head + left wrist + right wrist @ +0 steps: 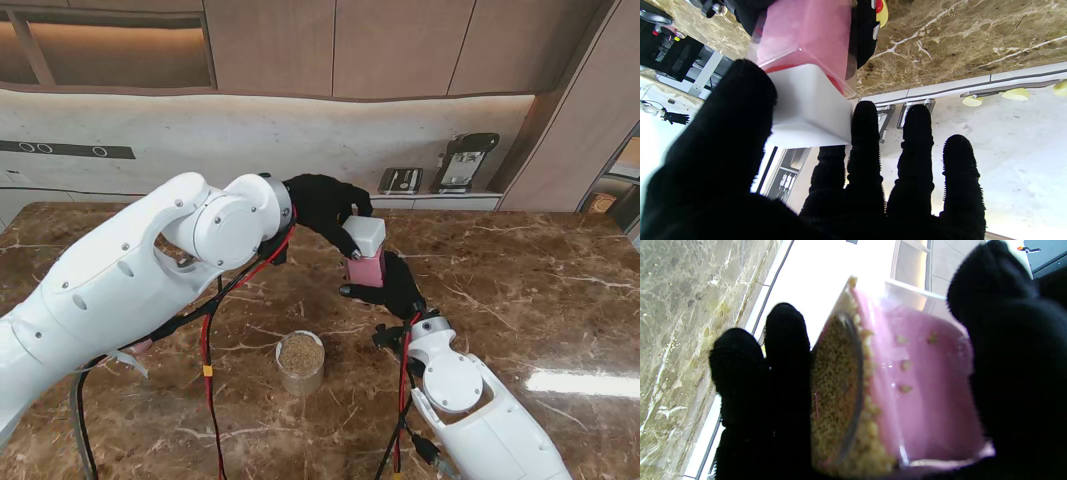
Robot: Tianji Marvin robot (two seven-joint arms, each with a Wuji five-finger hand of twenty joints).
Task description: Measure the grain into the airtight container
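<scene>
A pink airtight container (366, 268) with a white lid (365, 236) is held up over the table's middle. My right hand (395, 287) is shut on its body from the near side; its wrist view shows grain lying inside the pink container (913, 390) against a wall. My left hand (325, 205) grips the white lid (808, 110) from the far side, thumb and fingers around it. A small clear measuring cup (300, 362) full of brown grain stands on the table nearer to me, to the left of the container.
The brown marble table (520, 280) spreads all around. My left forearm (130, 265) crosses the left half of the view, with red and black cables (208, 350) hanging beside the cup. A wall ledge with small appliances (440, 175) lies behind the table.
</scene>
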